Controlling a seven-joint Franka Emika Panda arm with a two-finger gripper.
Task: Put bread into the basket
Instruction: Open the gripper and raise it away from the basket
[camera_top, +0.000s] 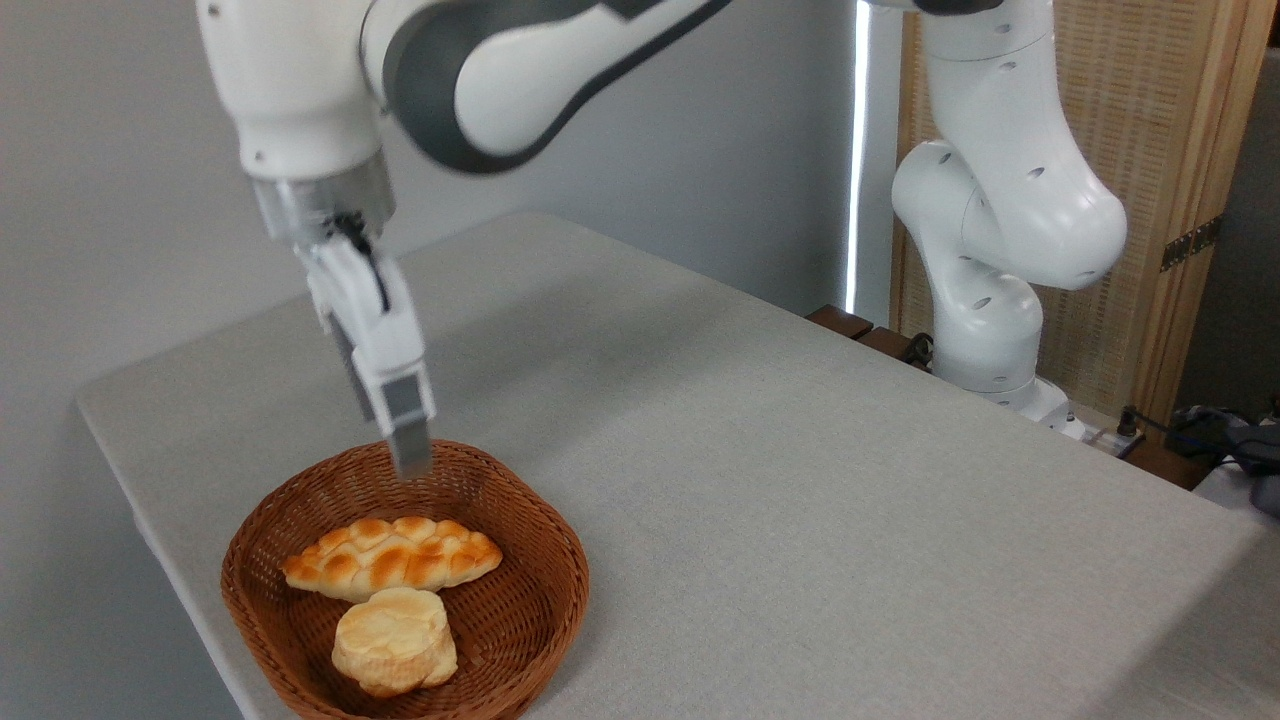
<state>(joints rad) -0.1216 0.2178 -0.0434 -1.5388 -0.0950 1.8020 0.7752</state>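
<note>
One basket (520, 590) sits at the near left of the counter (800, 520), close to its front edge, and it is the only container I see. It is brown wicker, shallow, wider than either thing lying in it. I count two baked pieces inside. The first is the bread (392, 555), a braided loaf with pointed ends and a browned checkered crust, lying flat across the middle of the basket, its long axis running left to right. The second is a round pale bun (395, 640), set just in front of the loaf, touching it or nearly so, nearer the basket's front rim.

My one hand (410, 450) hangs above the back rim of the basket, fingers pointing down and tilted slightly to the right. It grips nothing; the loaf lies clear below it. I see the fingers edge-on, one behind the other, so I cannot tell how wide the gap between them is.

To the right, the grey counter runs on. At the far right my single white arm base (985, 340) stands beside the counter's back edge, before a wood-framed woven screen (1150, 150).
</note>
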